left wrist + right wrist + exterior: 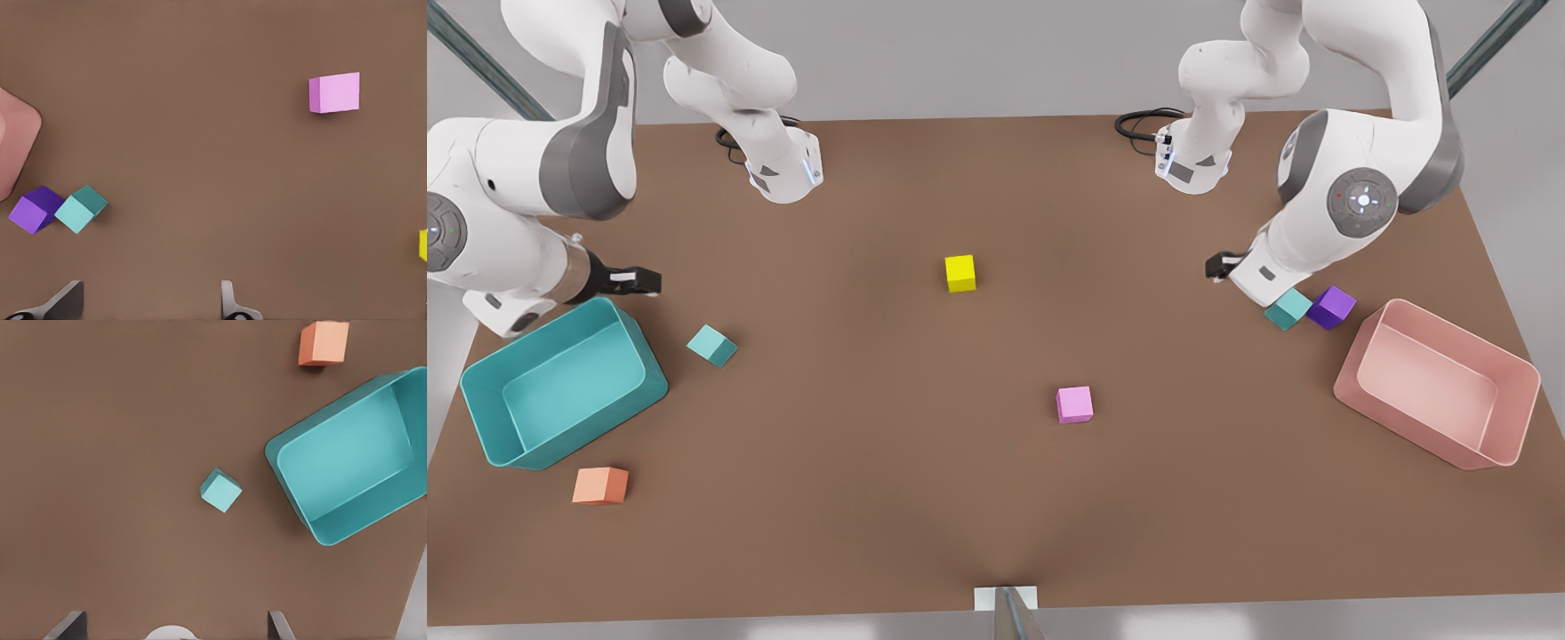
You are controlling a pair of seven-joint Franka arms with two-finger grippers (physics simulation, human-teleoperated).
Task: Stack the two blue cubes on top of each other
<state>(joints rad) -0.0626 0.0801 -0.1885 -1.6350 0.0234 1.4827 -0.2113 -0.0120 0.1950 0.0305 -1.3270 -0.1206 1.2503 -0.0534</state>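
Front view: we see one blue cube (pixel 712 345) beside the teal bin (pixel 480 391) on the front view's left, the other blue cube (pixel 1288 308) touching the purple cube (pixel 1332 307) near the pink bin (pixel 1516 391).

Left wrist view: the left gripper (pixel 148 300) fingers are spread apart, empty, near the second cube.

Right wrist view: the right gripper (pixel 175 625) is spread too, empty, above the first cube.

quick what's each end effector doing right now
Left end effector: open, empty, near the blue cube beside the purple cube.
Right end effector: open, empty, near the other blue cube.
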